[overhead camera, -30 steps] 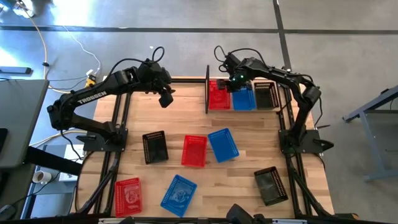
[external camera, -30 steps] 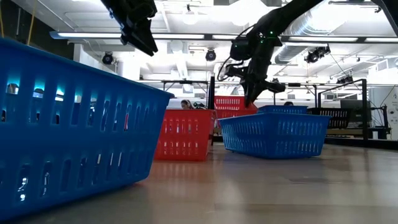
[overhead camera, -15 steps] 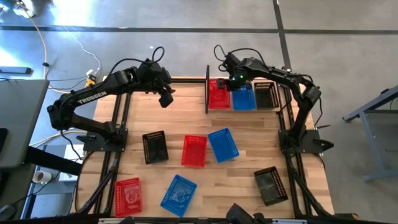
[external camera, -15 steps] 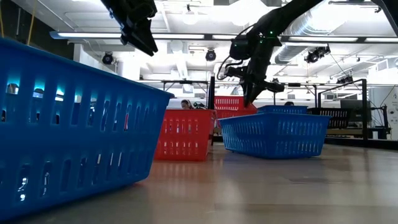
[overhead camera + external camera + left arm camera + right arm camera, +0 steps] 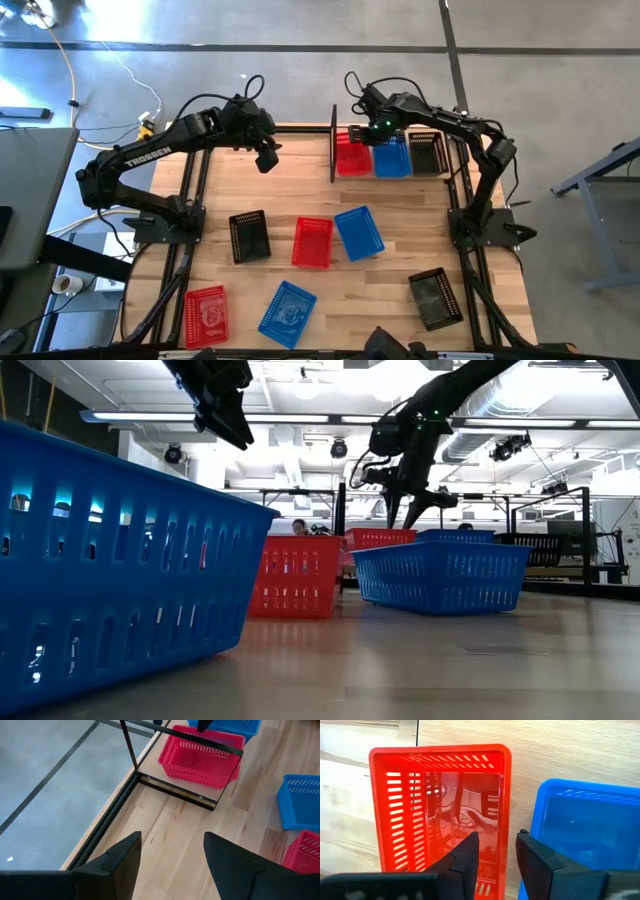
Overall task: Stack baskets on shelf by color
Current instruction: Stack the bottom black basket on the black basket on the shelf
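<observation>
Now right gripper (image 5: 373, 133) hovers (fingers parted).

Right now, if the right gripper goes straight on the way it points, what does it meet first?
Probably the red basket on the shelf: the right gripper, open, points down at its rim beside the blue basket.

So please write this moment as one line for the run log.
right gripper: fingers open over red basket on shelf, beside blue basket | left gripper: open, waiting above table | six baskets loose on table
</observation>
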`<state>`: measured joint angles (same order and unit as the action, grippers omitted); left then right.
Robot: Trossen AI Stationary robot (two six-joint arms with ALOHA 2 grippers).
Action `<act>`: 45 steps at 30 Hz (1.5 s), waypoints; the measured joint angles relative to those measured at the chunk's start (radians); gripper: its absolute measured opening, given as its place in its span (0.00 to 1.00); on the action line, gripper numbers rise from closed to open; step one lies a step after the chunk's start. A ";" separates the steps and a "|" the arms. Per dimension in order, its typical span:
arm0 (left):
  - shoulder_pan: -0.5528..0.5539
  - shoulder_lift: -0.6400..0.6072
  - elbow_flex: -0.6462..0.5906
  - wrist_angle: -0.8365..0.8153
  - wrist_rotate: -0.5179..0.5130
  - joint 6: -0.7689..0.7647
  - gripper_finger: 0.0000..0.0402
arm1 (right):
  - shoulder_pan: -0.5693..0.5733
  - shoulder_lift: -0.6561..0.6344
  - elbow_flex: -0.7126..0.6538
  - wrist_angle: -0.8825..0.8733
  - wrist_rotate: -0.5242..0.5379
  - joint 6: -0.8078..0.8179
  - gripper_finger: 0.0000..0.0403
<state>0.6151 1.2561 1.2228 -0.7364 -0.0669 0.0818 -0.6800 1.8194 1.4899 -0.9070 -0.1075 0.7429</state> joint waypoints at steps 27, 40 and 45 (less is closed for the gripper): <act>-0.004 -0.035 0.000 -0.078 0.005 -0.031 0.51 | 0.317 -0.255 0.002 -0.134 0.074 -0.157 0.29; -0.173 -0.065 0.000 -0.136 -0.009 -0.131 0.51 | 0.672 -0.257 0.002 -0.315 0.175 0.048 0.29; -0.260 -0.065 0.000 -0.136 -0.026 -0.151 0.51 | 0.806 -0.257 0.002 -0.365 0.211 0.205 0.29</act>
<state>0.3547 1.1908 1.2232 -0.8720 -0.0928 -0.0696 0.1256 1.5627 1.4914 -1.2716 0.1038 0.9480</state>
